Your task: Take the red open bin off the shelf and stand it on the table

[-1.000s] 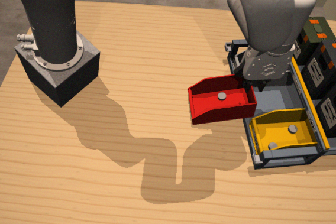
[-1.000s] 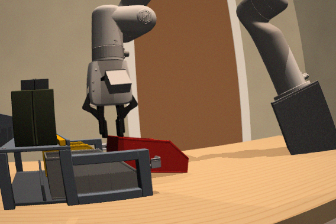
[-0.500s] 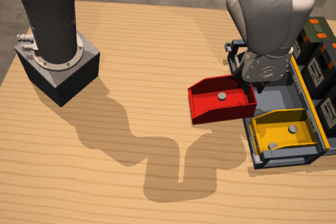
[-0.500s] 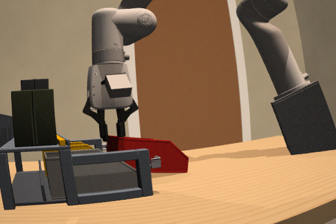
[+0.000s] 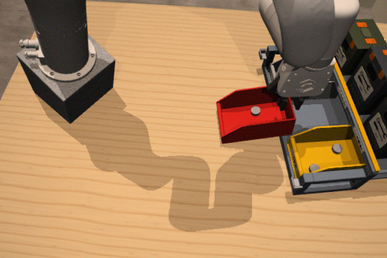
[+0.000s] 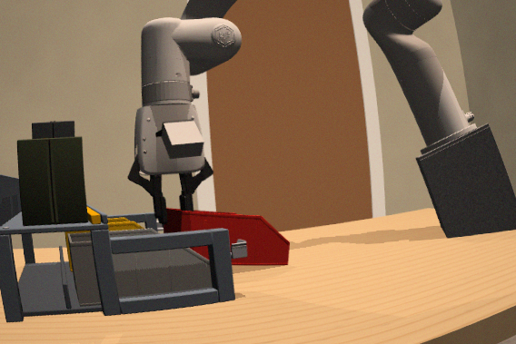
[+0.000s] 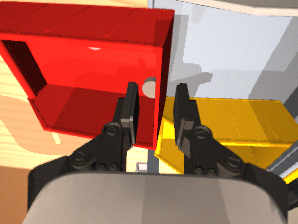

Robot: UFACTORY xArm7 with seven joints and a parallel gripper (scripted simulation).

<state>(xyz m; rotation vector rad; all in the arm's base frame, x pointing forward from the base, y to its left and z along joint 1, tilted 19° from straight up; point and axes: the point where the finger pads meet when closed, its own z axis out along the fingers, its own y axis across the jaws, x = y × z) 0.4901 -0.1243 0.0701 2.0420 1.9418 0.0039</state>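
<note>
The tool, partly open and gripping nothing, straddles the rear wall of the red bin, which juts from the shelf over the tabletop. Centre the wall between the fingers before closing.

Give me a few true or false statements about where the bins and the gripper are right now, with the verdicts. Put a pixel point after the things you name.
The gripper (image 5: 290, 104) (image 6: 173, 215) (image 7: 156, 96) is clamped on the red bin (image 5: 257, 132) (image 6: 245, 239) (image 7: 100, 65). False: its fingers stand apart, either side of the bin's back wall.

The yellow bin (image 5: 321, 152) (image 7: 235, 117) is on the shelf (image 5: 327, 177) (image 6: 168, 304). True.

The red bin is empty. False: a round grey part (image 5: 255, 111) lies in it.

Two round grey parts show in the yellow bin from above. True.
</note>
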